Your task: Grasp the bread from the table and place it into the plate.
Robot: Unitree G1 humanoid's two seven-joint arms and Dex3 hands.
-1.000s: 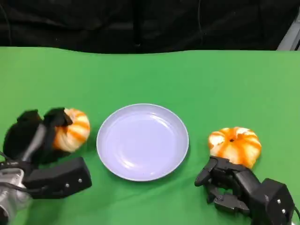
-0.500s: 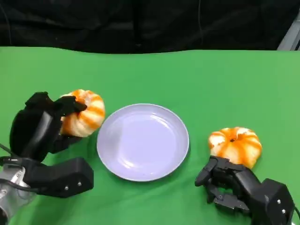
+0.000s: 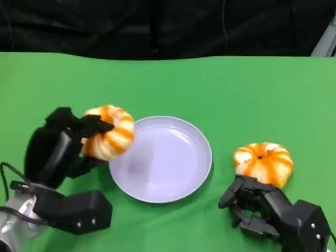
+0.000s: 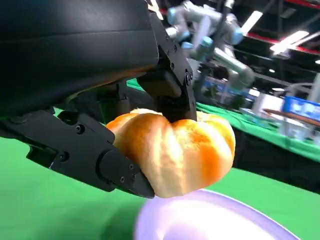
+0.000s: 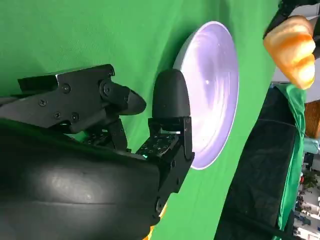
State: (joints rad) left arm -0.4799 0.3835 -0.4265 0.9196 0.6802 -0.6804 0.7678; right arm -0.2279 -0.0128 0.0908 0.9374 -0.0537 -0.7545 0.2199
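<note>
I have the round orange-striped bread roll (image 3: 109, 132) clamped in my left hand (image 3: 63, 147), fingers just outside the pale lilac plate's (image 3: 178, 181) left rim, release pending; my right hand (image 3: 257, 207), fingers loosely apart, holds nothing beside the second striped roll (image 3: 263, 163)

The black left hand (image 3: 63, 144) covers the near side of the round orange-striped bread (image 3: 110, 131); the black right hand (image 3: 262, 210) is cut by the frame's lower edge.

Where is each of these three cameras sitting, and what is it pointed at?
Head view: high on the robot, looking down at the green table, plate, both hands.
Left wrist view: behind the left hand, facing the bread it holds over the plate's edge.
Right wrist view: behind the right hand, facing the plate.
All share the plate and held bread.
</note>
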